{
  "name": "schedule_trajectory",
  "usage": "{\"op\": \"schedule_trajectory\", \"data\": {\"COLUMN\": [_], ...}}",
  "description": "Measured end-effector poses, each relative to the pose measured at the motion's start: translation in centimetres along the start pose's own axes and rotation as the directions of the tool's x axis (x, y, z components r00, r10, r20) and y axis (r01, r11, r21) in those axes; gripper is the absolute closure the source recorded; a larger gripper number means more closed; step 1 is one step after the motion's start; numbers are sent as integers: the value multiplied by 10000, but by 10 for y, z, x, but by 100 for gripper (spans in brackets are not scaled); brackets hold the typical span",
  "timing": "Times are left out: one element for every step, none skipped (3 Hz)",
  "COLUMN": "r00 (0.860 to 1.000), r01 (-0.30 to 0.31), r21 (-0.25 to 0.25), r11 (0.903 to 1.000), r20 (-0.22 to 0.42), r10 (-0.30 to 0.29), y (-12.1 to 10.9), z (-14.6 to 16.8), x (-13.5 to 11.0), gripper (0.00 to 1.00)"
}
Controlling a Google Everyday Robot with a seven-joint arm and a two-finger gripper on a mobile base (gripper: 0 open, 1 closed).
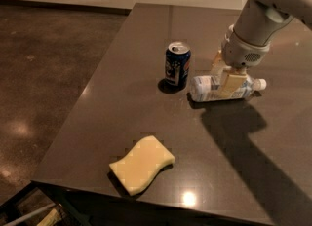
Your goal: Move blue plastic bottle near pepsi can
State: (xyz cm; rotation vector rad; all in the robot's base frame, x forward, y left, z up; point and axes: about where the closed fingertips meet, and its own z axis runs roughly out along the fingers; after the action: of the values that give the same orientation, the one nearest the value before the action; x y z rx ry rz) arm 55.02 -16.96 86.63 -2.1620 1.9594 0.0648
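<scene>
– Dark brown table (122, 122), glossy, set on a polished concrete floor (44, 74): is that the whole field of work?

– Yes. On it stand or lie three items. Centre: the pepsi can (177, 65), upright. Just to its right: the blue plastic bottle (204, 88), on its side, base toward the can, white cap pointing away. Near the front edge, well apart from both: a yellow sponge (142, 164), which plays no part.

– And the gripper (224, 76)?

– It reaches down from the white arm (258, 25) at upper right. Its two pale fingers (229, 83) straddle the bottle's middle, one on the far side and one on the near side, and have opened to release it. I can tell from where I stand that the bottle rests on the table.

– How far along, then?

– Nearly complete, in my judgement. Bottle and can are close, a narrow gap between them, not touching. What is left: lift the arm clear without rolling the bottle into the can.
</scene>
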Motion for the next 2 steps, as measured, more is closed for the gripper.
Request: {"op": "schedule_trajectory", "data": {"r00": [10000, 10000], "r01": [15, 27], "r21": [23, 43], "r11": [10000, 10000], "r20": [7, 13], "r10": [-15, -27], "y": [-1, -1], "z": [1, 1], "x": [-1, -2], "gripper": [12, 0]}}
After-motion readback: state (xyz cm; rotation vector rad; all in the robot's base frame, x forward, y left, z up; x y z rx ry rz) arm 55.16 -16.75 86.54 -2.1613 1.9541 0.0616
